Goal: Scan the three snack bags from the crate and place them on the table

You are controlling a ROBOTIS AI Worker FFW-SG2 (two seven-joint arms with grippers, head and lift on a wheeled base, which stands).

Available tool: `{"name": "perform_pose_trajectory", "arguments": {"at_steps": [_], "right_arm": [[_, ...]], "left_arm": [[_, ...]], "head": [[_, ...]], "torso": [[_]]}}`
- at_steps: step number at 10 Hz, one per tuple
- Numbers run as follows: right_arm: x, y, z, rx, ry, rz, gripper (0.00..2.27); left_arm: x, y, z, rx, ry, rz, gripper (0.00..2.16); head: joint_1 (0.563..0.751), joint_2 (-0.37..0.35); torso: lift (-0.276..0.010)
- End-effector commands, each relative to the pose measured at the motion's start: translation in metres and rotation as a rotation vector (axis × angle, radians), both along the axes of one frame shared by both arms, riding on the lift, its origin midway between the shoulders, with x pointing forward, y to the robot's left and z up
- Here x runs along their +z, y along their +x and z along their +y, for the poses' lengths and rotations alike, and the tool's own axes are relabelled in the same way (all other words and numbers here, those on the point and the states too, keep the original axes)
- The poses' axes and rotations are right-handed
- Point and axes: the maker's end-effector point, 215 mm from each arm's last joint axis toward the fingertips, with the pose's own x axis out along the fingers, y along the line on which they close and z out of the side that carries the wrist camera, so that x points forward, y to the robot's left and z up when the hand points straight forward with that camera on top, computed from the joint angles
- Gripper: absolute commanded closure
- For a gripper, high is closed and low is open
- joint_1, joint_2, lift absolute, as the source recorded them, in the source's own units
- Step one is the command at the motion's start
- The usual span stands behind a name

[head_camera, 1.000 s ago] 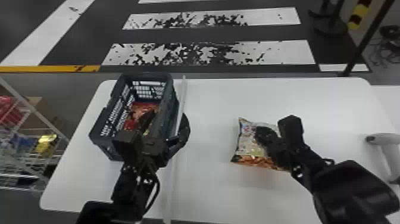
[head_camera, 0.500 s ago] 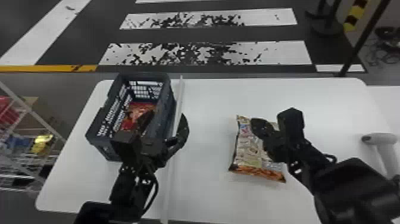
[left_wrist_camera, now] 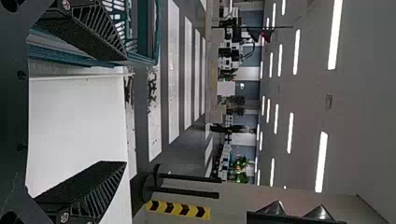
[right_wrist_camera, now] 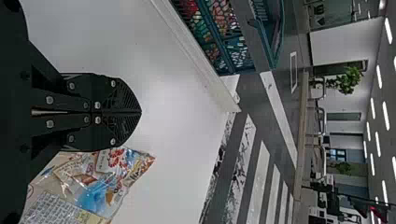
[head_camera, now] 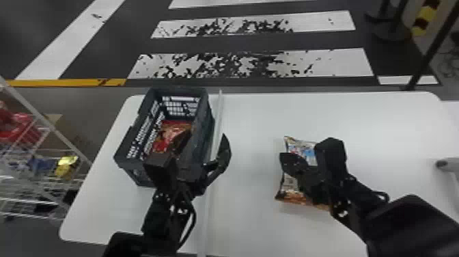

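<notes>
From where I'm standing, the right end effector (right_wrist_camera: 139,112) is hovering just right of centre in the head view, its two fingers meeting at the tips and gripping nothing. The snack bag (head_camera: 290,184) is lying on the tabletop (head_camera: 259,222) partly beneath it, a printed panel facing up. Over at centre left, the left end effector (head_camera: 207,134) is hanging by the near end of the crate (head_camera: 203,109), its fingers spread wide and holding nothing, while a red bag (head_camera: 170,131) is sitting inside the crate. The robot seems to be getting the loose bag ready for scanning, and the scanner (head_camera: 447,164) is waiting at the right edge of the frame. For any squaring up, it wants to be keeping those closed fingers low and nudging gently at the bag's side, since that loose film is probably going to be wrinkling and sliding. If the code is turning out to be underneath, it should be opening wide, pinching a flat edge and rolling the bag over without crushing the snacks. Before reaching for the scanner, it should be lifting clear so nothing is shading or dragging the bag.
</notes>
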Motion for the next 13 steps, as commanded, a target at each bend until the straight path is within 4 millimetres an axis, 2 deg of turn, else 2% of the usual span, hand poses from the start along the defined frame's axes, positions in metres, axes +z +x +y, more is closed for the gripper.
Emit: {"name": "perform_pose_trajectory", "arguments": {"at_steps": [1,3,5,13], "right_arm": [[-0.012,-0.004,0.009,0.026,-0.007,0.022,2.13],[-0.033,-0.004,0.003,0.033,-0.049,0.06,2.13],[-0.051,-0.013,-0.011,0.027,-0.074,0.11,2.13],[-0.052,-0.005,-0.089,-0.06,-0.097,0.114,2.13]], "left_arm": [[0.0,0.0,-0.001,-0.002,-0.002,0.001,0.08],[-0.001,-0.002,-0.001,-0.005,-0.001,0.001,0.08],[-0.003,-0.002,-0.001,-0.005,-0.001,0.006,0.08],[-0.003,-0.002,-0.004,-0.015,0.002,0.006,0.08]], "head": [[0.695,0.184],[0.695,0.194],[0.695,0.188],[0.695,0.097]], "torso": [[-0.062],[-0.062],[-0.062],[-0.062]]}}
